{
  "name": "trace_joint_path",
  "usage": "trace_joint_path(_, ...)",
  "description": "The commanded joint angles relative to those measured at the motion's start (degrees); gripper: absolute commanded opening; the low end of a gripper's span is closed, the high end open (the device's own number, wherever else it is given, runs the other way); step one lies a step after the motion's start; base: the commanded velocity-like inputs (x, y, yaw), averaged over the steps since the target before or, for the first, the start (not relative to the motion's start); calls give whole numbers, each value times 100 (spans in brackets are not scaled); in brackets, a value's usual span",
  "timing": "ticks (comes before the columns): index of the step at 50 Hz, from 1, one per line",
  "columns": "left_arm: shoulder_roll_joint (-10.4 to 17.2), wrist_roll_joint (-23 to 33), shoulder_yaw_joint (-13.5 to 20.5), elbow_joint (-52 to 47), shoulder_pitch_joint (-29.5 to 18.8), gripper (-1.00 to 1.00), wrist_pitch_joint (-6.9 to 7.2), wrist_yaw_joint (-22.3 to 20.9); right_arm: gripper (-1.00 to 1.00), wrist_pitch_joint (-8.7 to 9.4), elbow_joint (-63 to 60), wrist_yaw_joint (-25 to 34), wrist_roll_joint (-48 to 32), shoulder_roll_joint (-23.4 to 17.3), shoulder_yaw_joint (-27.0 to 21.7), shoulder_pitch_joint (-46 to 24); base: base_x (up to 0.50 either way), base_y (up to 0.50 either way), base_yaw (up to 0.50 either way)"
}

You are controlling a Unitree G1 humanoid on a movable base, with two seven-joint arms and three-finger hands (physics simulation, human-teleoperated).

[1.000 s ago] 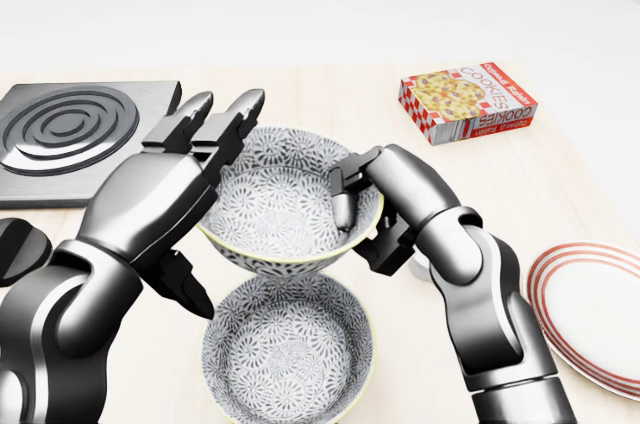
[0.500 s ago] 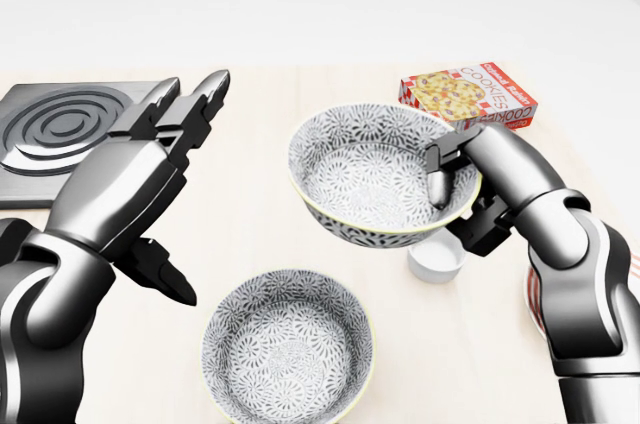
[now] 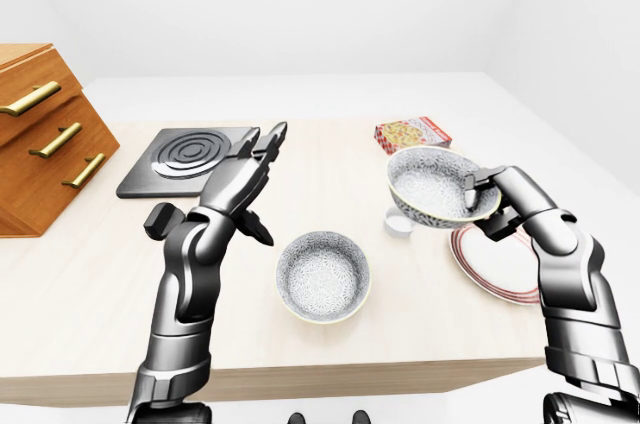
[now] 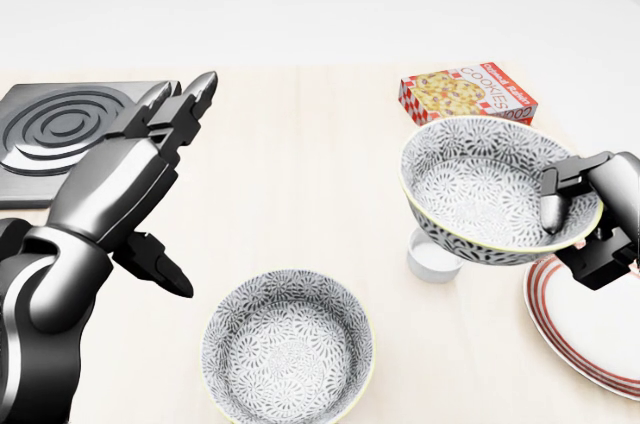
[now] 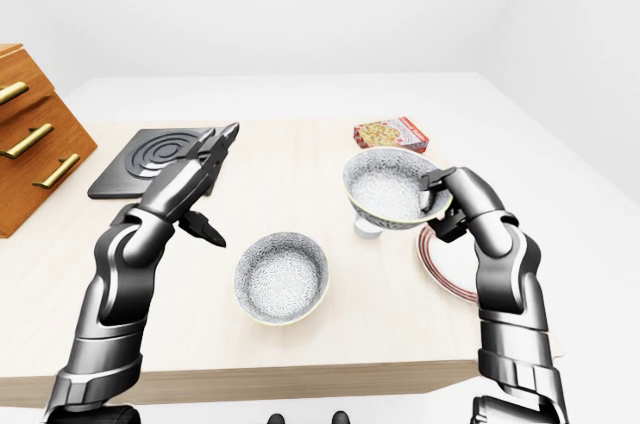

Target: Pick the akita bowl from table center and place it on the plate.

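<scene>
Drawers with brass handles front a wooden cabinet (image 3: pixel 45 134) at nine o'clock in the left-eye view, off the edge of the pale wooden table (image 4: pixel 300 204). Beside it, toward ten o'clock, lies a grey stove plate (image 4: pixel 70 134) with ringed grooves. Over the table at about nine o'clock in the head view hangs the left hand (image 4: pixel 135 184), fingers spread and straight, thumb pointing down, grasping nothing. At six o'clock sits a second patterned bowl (image 4: pixel 288 349), resting on the wood on its own. A small white cup (image 4: pixel 432 262) stands toward four o'clock, partly covered by the akita bowl (image 4: pixel 490 189), which is lifted clear of the table and tilted, its right edge over the left rim of the red-striped plate (image 4: pixel 590 329). At one o'clock lies a cookies box (image 4: pixel 467 102). The right hand (image 4: pixel 590 229), at three o'clock, is clenched on the akita bowl's right rim, the fingers inside the bowl and the thumb under it.
</scene>
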Motion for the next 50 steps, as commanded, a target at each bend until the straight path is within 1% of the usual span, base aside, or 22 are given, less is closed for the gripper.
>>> trace_joint_path(1,142,-179,27,701,-251,100,-175,302,-100,-199,294,-548,329,-220,-415,371,0,0,0)
trace_joint_path(2,141,-178,27,700,-249,100,-175,302,-100,-201,302,-555,332,-223,-413,373,0,0,0)
trace_joint_path(4,139,-197,26,740,-269,100,-175,315,-100,-312,462,-679,322,-245,-438,451,0,0,0)
trace_joint_path(10,142,-203,24,755,-229,100,-175,334,-100,-408,735,-936,275,-295,-464,506,0,0,0)
trace_joint_path(12,126,-200,20,694,-180,100,-175,311,-100,-499,870,-1074,245,-325,-480,548,0,0,0)
trace_joint_path(16,18,-134,-21,307,48,100,-175,204,-100,-743,1116,-1326,147,-352,-480,672,0,0,0)
trace_joint_path(17,-35,-84,-51,115,177,100,-136,155,-100,-801,1196,-1402,139,-354,-503,720,0,0,0)
trace_joint_path(20,-105,-24,-78,-122,331,100,-83,79,-100,-890,1326,-1511,121,-396,-533,761,0,0,0)
trace_joint_path(21,-134,3,-93,-236,403,100,-59,43,-100,-956,1426,-1559,138,-432,-573,799,0,0,0)
trace_joint_path(25,-195,53,-114,-436,531,100,-13,-23,-100,-956,1767,-1813,77,-531,-559,733,0,0,0)
trace_joint_path(30,-230,82,-123,-553,608,100,7,-63,-100,-956,2051,-2005,87,-642,-539,697,0,0,0)
trace_joint_path(33,-249,91,-133,-610,631,100,25,-84,-100,-956,2518,-2247,114,-801,-533,599,0,0,0)
trace_joint_path(44,-226,92,-132,-444,547,100,-10,-26,-100,-956,3845,-2917,189,-1168,-200,174,0,0,0)
trace_joint_path(50,-201,68,-122,-298,465,100,-36,21,-100,-956,4820,-3353,237,-1398,12,-23,0,0,0)
